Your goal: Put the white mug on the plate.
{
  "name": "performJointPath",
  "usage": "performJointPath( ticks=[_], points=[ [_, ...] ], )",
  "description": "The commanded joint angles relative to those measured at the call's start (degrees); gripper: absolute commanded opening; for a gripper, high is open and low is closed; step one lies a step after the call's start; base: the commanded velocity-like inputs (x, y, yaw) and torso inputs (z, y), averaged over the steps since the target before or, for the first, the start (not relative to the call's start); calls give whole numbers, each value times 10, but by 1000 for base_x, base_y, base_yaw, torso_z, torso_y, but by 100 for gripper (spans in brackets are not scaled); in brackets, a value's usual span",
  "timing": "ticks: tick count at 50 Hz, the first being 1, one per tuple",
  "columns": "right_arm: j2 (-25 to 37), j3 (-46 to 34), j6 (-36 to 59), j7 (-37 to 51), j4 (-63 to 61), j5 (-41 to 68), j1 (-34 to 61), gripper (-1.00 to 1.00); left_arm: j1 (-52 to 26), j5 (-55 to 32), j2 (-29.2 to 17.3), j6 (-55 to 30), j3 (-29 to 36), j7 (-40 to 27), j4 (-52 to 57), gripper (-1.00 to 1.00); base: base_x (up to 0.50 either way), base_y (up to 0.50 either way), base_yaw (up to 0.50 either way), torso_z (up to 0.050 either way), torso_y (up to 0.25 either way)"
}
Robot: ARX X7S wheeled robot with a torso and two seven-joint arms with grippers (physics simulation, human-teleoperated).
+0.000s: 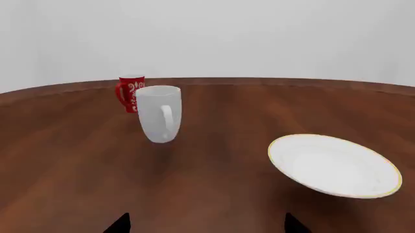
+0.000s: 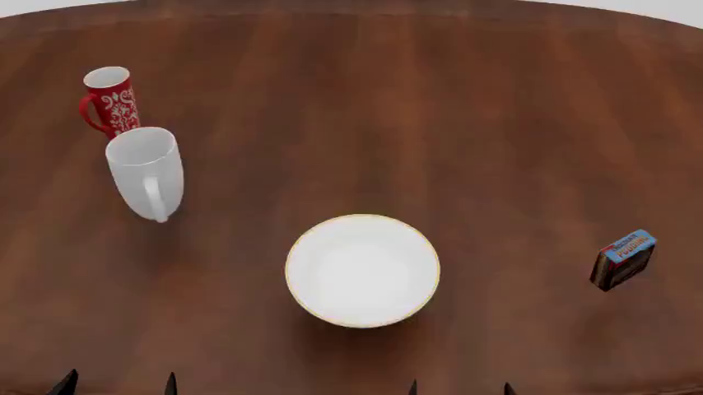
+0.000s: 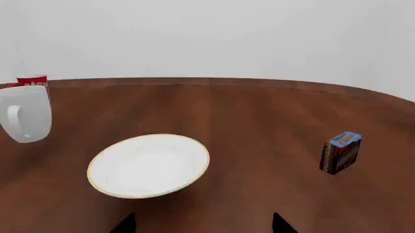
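Note:
The white mug point(image 2: 145, 171) stands upright on the brown table at the left, its loop handle facing the near edge; it also shows in the left wrist view point(image 1: 159, 114) and the right wrist view point(image 3: 26, 115). The plate point(image 2: 363, 270), white with a golden rim, lies in the middle near the front, empty; it also shows in the wrist views point(image 1: 334, 166) point(image 3: 148, 165). My left gripper point(image 2: 118, 383) and right gripper point(image 2: 459, 387) are open and empty at the near edge; only their dark fingertips show point(image 1: 121, 224) point(image 3: 125, 224).
A red mug with white floral pattern point(image 2: 110, 101) stands just behind the white mug. A small blue and brown box point(image 2: 623, 259) stands at the right. The table's far edge point(image 1: 259, 81) curves in front of a pale wall.

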Motion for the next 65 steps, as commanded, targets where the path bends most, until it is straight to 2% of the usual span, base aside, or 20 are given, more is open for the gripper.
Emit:
performJointPath(
  ticks=[1, 5, 7, 38, 65],
  points=[
    [9, -11, -1, 11, 2, 9, 1, 100, -1, -12, -12, 2, 14, -14, -3, 100, 0, 0, 0, 0, 0],
    [19, -18, 3, 18, -13, 23, -9, 100, -1, -24, -15, 6, 29, -19, 14, 100, 0, 0, 0, 0, 0],
    [22, -22, -7, 24, -16, 22, -14, 100, 1, -10, -21, 52, 41, -26, 5, 100, 0, 0, 0, 0, 0],
    [52, -56, -8, 51, -15, 41, -22, 100, 11, -25, -47, 32, 84, -61, 8, 100, 0, 0, 0, 49, 59],
    [67, -81, -10, 73, -11, 44, -17, 100, 19, -44, -61, 46, 97, -87, -12, 100, 0, 500, 0, 0, 0]
  ],
)
